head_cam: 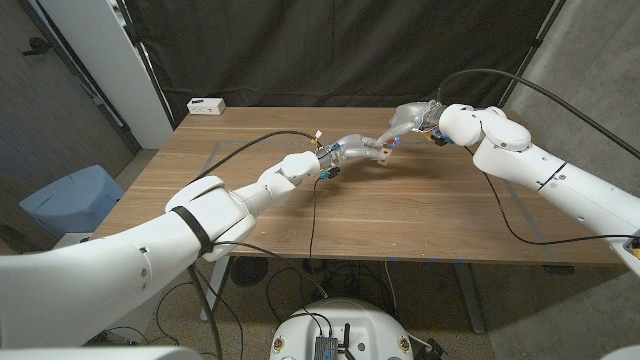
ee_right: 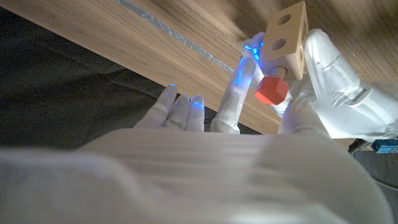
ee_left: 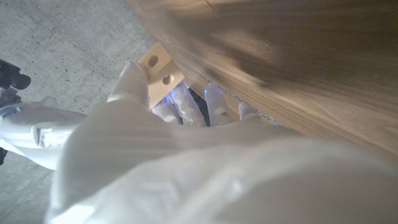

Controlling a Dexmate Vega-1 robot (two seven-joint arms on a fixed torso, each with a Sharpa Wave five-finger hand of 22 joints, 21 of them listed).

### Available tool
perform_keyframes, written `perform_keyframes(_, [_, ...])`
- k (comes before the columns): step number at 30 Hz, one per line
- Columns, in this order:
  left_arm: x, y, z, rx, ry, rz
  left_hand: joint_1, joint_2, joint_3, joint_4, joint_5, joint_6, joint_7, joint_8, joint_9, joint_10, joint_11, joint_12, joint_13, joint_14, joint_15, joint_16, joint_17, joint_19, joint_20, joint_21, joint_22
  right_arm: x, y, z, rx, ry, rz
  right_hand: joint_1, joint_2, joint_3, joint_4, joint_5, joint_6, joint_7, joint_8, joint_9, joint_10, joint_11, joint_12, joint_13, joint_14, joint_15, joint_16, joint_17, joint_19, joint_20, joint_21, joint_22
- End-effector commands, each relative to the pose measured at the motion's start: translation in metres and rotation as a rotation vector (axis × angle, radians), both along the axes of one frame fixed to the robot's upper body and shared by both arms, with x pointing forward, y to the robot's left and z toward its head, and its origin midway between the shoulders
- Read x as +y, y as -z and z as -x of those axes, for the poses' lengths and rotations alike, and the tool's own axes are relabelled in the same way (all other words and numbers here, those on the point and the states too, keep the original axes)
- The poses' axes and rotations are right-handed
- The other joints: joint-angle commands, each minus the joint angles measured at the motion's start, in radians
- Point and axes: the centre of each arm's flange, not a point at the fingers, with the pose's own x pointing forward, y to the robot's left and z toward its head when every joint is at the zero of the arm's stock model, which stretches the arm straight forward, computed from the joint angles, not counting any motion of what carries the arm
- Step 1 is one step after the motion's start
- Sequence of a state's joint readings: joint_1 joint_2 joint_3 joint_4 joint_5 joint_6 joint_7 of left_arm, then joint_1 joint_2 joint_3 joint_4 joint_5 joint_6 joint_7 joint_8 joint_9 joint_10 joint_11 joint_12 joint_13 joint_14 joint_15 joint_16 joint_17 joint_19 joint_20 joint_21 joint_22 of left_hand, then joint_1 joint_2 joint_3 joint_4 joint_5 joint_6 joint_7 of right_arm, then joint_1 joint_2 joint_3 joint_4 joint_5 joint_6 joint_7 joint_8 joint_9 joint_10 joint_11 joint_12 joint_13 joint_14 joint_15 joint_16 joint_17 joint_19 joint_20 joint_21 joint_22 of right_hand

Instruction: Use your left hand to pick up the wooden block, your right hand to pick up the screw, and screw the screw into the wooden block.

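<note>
The wooden block [ee_right: 287, 34] is gripped in the left hand [head_cam: 352, 152] above the tabletop [head_cam: 400, 215]. The red-headed screw [ee_right: 272, 89] is pinched by the right hand [head_cam: 410, 120], its tip set against the block's face beside two holes.

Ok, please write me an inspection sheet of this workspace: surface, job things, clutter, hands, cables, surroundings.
Surface: wooden table, bare wood.
Job's things: wooden block with two holes, held above the table; red-headed screw at the block's lower end.
Clutter: white box at the far left corner.
Hands: left hand grips the block; right hand pinches the screw.
Cables: black cable across the table.
Surroundings: dark curtain; blue chair.
</note>
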State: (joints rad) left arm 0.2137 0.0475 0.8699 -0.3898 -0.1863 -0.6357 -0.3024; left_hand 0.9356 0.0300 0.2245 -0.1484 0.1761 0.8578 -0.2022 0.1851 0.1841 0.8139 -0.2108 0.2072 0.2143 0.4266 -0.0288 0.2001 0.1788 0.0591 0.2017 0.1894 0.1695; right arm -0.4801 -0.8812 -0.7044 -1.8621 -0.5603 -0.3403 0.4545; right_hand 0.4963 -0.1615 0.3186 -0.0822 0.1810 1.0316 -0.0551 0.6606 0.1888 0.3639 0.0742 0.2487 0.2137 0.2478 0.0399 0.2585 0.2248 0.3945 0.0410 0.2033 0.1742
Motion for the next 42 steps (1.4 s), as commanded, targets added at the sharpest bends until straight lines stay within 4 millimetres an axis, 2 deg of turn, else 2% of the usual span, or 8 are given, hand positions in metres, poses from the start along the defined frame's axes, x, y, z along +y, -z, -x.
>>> perform_keyframes(1, [-0.001,0.001,0.004,-0.016,0.023,0.000,0.003,0.010,0.003,0.004,0.004,0.004,0.001,0.005,0.004,-0.002,0.000,0.001,0.002,0.002,-0.004,0.002,0.002,0.005,-0.002,0.003,0.006,-0.003,0.001,0.010,0.028,0.022,0.015,-0.038,-0.001,-0.021,0.003,0.007,-0.048,0.012,-0.024,0.005,-0.022,0.028,-0.019,0.003,-0.016,0.028,-0.013,0.003,-0.020,0.007,-0.006,0.005])
perform_keyframes(2, [-0.001,0.001,0.004,-0.018,0.026,-0.002,0.003,0.009,0.003,0.004,0.004,0.005,0.000,0.005,0.004,-0.002,-0.001,0.001,0.002,0.003,-0.003,0.002,0.002,0.005,-0.003,0.003,0.006,-0.003,0.001,0.011,0.025,0.023,0.015,-0.053,-0.002,-0.030,0.005,0.009,-0.085,0.021,-0.040,0.007,-0.036,0.030,-0.026,0.003,-0.023,0.032,-0.018,0.004,-0.032,0.015,-0.008,0.005])
perform_keyframes(3, [-0.001,0.001,0.005,-0.020,0.028,-0.002,0.003,0.009,0.003,0.004,0.004,0.005,-0.001,0.005,0.004,-0.002,-0.001,0.001,0.002,0.003,-0.003,0.003,0.002,0.004,-0.003,0.003,0.006,-0.003,0.001,0.013,0.028,0.021,0.017,-0.059,-0.002,-0.034,0.005,0.010,-0.102,0.025,-0.048,0.008,-0.046,0.043,-0.031,0.004,-0.026,0.036,-0.020,0.003,-0.034,0.016,-0.008,0.005])
perform_keyframes(5, [-0.001,0.002,0.006,-0.024,0.033,-0.002,0.003,0.009,0.003,0.004,0.004,0.005,0.000,0.005,0.004,-0.002,-0.001,0.001,0.002,0.002,-0.004,0.002,0.002,0.004,-0.004,0.003,0.006,-0.003,0.000,0.016,0.030,0.022,0.018,-0.071,0.000,-0.041,0.004,0.012,-0.150,0.034,-0.065,0.014,-0.062,0.050,-0.037,0.006,-0.040,0.047,-0.028,0.003,-0.047,0.022,-0.010,0.005])
perform_keyframes(12, [0.000,0.003,0.009,-0.038,0.049,-0.001,0.003,0.010,0.003,0.004,0.004,0.005,0.001,0.005,0.004,-0.003,-0.001,0.001,0.002,0.002,-0.003,0.002,0.002,0.005,-0.004,0.003,0.006,-0.003,-0.003,0.025,0.047,0.013,0.024,-0.073,0.015,-0.044,-0.014,0.018,-0.309,0.067,-0.124,0.032,-0.128,0.079,-0.052,0.015,-0.080,0.080,-0.048,0.000,-0.091,0.042,-0.014,0.005])
perform_keyframes(29, [0.001,0.009,0.013,-0.043,0.056,0.004,0.003,0.008,0.003,0.004,0.004,0.005,0.000,0.005,0.004,-0.002,-0.001,0.001,0.001,0.001,-0.003,0.002,0.002,0.004,-0.005,0.003,0.006,-0.004,-0.009,0.049,0.079,-0.032,0.024,-0.019,0.050,-0.011,-0.049,0.012,-0.446,0.100,-0.192,0.029,-0.209,0.106,-0.057,0.023,-0.143,0.111,-0.061,-0.002,-0.140,0.065,-0.015,0.004])
perform_keyframes(36, [0.000,0.009,0.013,-0.042,0.056,0.004,0.003,0.009,0.003,0.004,0.004,0.007,0.000,0.006,0.004,-0.002,-0.001,0.001,0.001,0.002,-0.003,0.002,0.002,0.004,-0.004,0.003,0.006,-0.003,-0.010,0.055,0.084,-0.042,0.026,0.012,0.064,0.007,-0.064,0.013,-0.472,0.108,-0.209,0.026,-0.230,0.110,-0.057,0.024,-0.162,0.118,-0.064,-0.002,-0.152,0.071,-0.015,0.004])
perform_keyframes(42, [-0.001,0.009,0.011,-0.038,0.053,0.002,0.002,0.010,0.003,0.005,0.004,0.006,0.001,0.006,0.004,-0.002,-0.001,0.001,0.001,0.002,-0.003,0.002,0.002,0.004,-0.004,0.003,0.006,-0.003,-0.010,0.057,0.088,-0.046,0.033,0.043,0.074,0.024,-0.076,0.017,-0.483,0.104,-0.218,0.024,-0.247,0.109,-0.056,0.025,-0.174,0.119,-0.064,-0.003,-0.157,0.071,-0.014,0.003])
